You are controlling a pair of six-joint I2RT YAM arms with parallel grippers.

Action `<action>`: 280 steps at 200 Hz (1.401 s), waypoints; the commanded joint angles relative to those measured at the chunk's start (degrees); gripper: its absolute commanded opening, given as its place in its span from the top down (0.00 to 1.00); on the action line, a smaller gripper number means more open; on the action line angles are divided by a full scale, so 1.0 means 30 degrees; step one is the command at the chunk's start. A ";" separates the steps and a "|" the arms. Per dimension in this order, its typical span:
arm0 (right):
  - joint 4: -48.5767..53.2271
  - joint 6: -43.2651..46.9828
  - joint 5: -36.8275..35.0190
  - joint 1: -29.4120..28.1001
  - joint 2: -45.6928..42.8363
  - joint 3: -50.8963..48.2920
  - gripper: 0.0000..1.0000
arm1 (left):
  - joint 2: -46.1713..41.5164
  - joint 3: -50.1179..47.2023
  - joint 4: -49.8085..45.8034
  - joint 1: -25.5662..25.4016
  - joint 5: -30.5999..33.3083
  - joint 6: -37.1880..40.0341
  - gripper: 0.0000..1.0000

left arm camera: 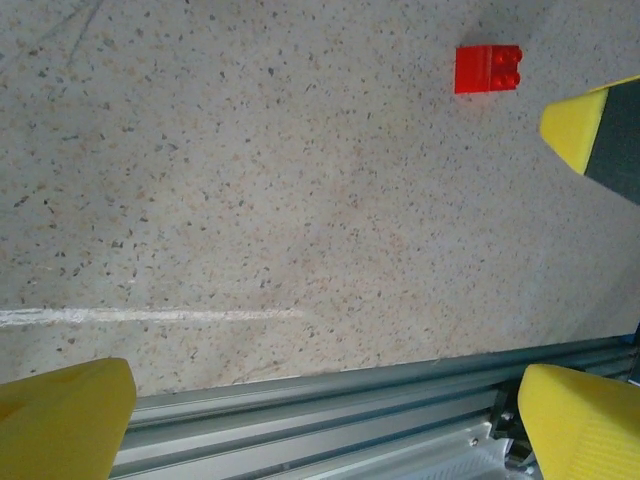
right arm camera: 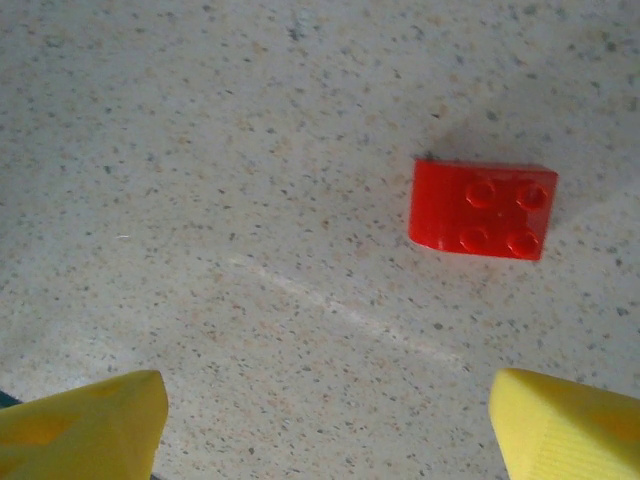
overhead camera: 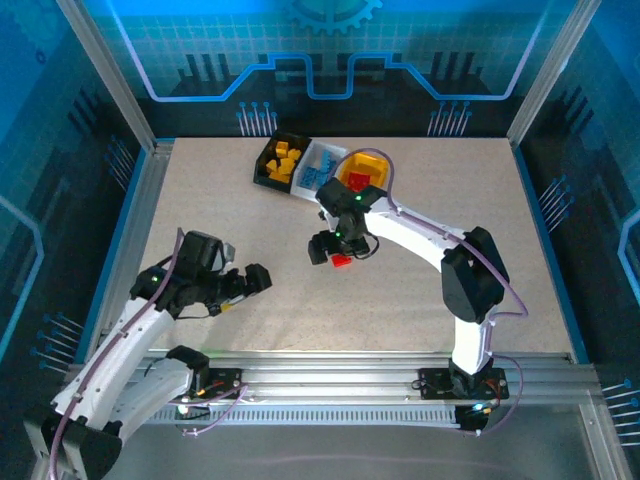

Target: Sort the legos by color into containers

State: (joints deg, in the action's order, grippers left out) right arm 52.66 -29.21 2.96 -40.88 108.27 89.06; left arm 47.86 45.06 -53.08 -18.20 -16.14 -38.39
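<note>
Yellow fingertips [right arm camera: 80, 425] sit at the bottom corners of the right wrist view, wide apart with nothing between them, so the right gripper [right arm camera: 325, 432] is open and empty. It hovers over a lone red brick [right arm camera: 482, 210], which lies flat, studs up, in the upper right of that frame, ahead of the fingers and off to the right of their midline.

From above, the brick [overhead camera: 342, 261] lies on the speckled table [overhead camera: 200, 200] near the middle of the frame, just under the right gripper [overhead camera: 335, 250]. The left gripper [overhead camera: 255, 280] hangs at lower left, well apart from it. Its own camera shows its fingers spread and empty, with the brick [left arm camera: 488, 69] far off at upper right.

At the top of the overhead view the bins stand in a row:

- The black bin [overhead camera: 262, 165] holds yellow bricks.
- The white bin [overhead camera: 330, 150] holds blue ones.
- The yellow-orange bin [overhead camera: 372, 155] holds red ones.

I see no other loose brick, so the sorting looks almost done, and the step in hand is the approach to this last pick. The next move calls for the right gripper to shift forward and rightward until the brick is centred between the fingers. It would then come down, close on the brick's sides and carry it to the yellow-orange bin.
</note>
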 commanded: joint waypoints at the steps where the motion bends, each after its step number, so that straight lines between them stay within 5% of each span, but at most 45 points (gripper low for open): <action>1: 0.0978 -0.1506 -0.1149 -0.0498 -0.0194 -0.0328 0.13 | -0.0327 -0.0241 -0.0237 -0.0116 -0.1184 0.0668 0.01; 123: 0.3129 -0.0683 -0.2309 0.1100 0.4540 0.4226 0.13 | 0.1444 0.0562 -0.0031 -0.0087 -0.0988 0.2841 0.01; 280: 0.3507 0.1298 -0.2098 0.1273 0.7245 0.5203 0.32 | 0.1161 0.0053 -0.0004 -0.0072 -0.0434 0.1749 0.01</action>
State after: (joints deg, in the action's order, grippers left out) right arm 61.14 -26.26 -3.03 -36.47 127.81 103.24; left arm 52.05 44.84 -53.21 -18.17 -18.24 -31.99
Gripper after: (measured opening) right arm 0.689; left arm 0.989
